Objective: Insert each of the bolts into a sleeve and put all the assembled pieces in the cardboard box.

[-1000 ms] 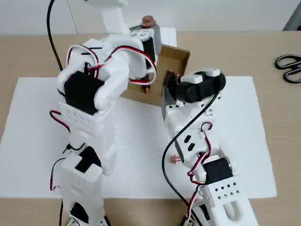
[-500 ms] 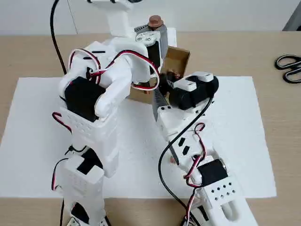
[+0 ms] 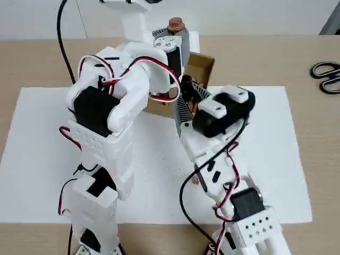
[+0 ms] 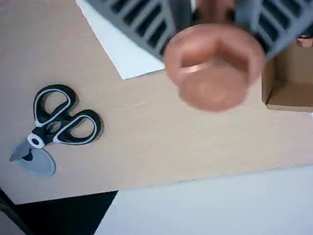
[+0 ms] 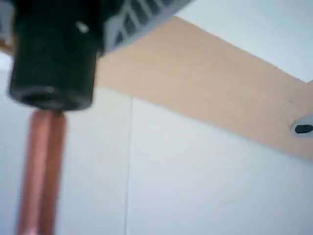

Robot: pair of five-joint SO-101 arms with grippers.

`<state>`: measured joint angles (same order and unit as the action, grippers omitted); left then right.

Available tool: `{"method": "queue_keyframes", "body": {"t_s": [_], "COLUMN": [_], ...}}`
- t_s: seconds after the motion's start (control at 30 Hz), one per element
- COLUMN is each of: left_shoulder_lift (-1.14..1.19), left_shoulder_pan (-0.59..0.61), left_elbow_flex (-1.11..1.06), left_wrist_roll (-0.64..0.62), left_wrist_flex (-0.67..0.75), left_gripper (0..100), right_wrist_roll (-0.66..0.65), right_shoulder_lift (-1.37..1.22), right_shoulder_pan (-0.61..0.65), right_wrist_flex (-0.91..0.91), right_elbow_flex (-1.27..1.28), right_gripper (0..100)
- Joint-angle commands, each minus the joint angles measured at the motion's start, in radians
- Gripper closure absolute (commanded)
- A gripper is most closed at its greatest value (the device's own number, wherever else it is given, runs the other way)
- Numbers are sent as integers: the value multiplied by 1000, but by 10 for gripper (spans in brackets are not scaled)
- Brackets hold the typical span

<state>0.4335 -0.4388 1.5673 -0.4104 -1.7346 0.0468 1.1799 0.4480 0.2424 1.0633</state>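
- Left gripper (image 4: 212,44): raised above the far side of the white sheet (image 3: 42,133), next to the cardboard box (image 3: 204,64); its grey ribbed jaws are closed on a copper bolt (image 4: 212,66), one jaw on each side of it
- Bolt: the hexagonal head faces the left wrist camera and hides the shank behind it; in the high view the head stands at the top of the left arm, above the box's far edge
- Right gripper (image 3: 190,101): held over the sheet just in front of the cardboard box, close beside the left arm; it is clamped on a black sleeve (image 5: 51,63), whose round end points away from the gripper
- Copper shaft (image 5: 41,171): runs on from the sleeve's open end, in line with it; whether it sits inside the bore cannot be told
- Cardboard box: open-topped, at the far edge of the sheet, partly hidden by both arms in the high view; one corner of it shows in the left wrist view beside the held bolt
- Loose bolt (image 3: 195,180): lies on the sheet near the base of the right arm, well apart from the box
- Scissors (image 3: 326,74): black-handled, on the bare desk (image 3: 265,58) beyond the sheet's right edge
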Motion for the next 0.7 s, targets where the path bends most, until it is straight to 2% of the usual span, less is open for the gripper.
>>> {"method": "queue_keyframes", "body": {"t_s": [0.0, 0.67], "left_shoulder_lift": [-25, -132], "left_shoulder_pan": [-5, -26], "left_elbow_flex": [-42, 19], "left_wrist_roll": [2, 26], "left_wrist_flex": [-20, -18], "left_gripper": [994, 994], "right_wrist_roll": [-18, -15], "right_shoulder_lift": [47, 45], "right_shoulder_pan": [2, 1], "right_wrist_flex": [-16, -22], "right_elbow_flex": [-57, 20], "right_gripper": [995, 995]}}
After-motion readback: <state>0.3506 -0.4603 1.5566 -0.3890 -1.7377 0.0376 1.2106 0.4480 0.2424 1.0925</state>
